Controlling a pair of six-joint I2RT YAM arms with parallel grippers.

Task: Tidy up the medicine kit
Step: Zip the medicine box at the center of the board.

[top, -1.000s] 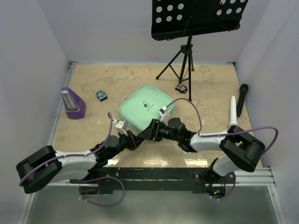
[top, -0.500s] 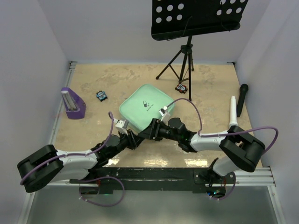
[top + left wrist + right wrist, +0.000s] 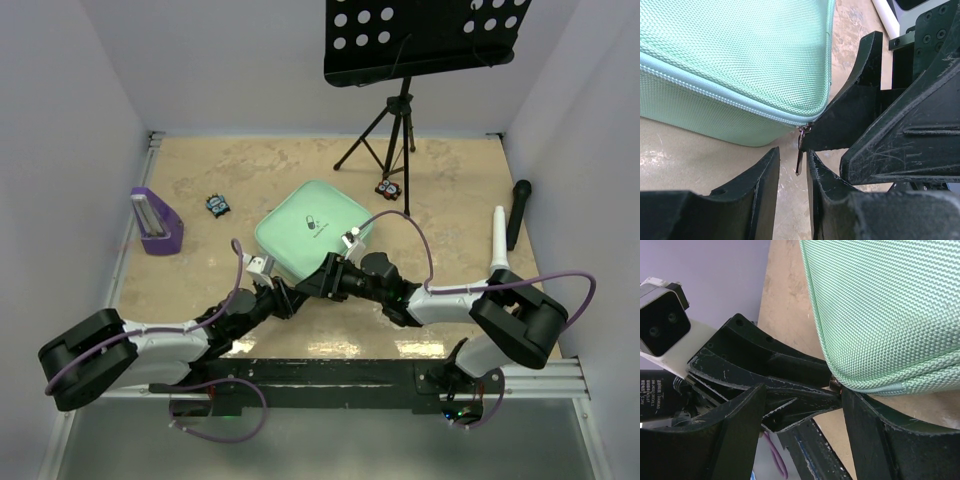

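The medicine kit (image 3: pixel 313 228), a mint-green soft case, lies shut on the table with its lid logo up. Both grippers meet at its near corner. In the left wrist view the kit (image 3: pixel 740 55) fills the upper left. A small metal zipper pull (image 3: pixel 800 152) hangs from its corner, between the fingers of my left gripper (image 3: pixel 792 155). Those fingers stand narrowly apart, with a gap on each side of the pull. My right gripper (image 3: pixel 802 395) is open wide beside the kit (image 3: pixel 880 305), and the left gripper's black finger lies between its jaws.
A purple stand (image 3: pixel 157 222) sits at the left, with a small dark item (image 3: pixel 217 205) near it. At the back stands a music stand on a tripod (image 3: pixel 395 130), with another small item (image 3: pixel 389 189) by its foot. A white tube (image 3: pixel 498 238) and a black microphone (image 3: pixel 519 212) lie at the right.
The left arm has stayed almost still. The right arm and the kit have barely moved.
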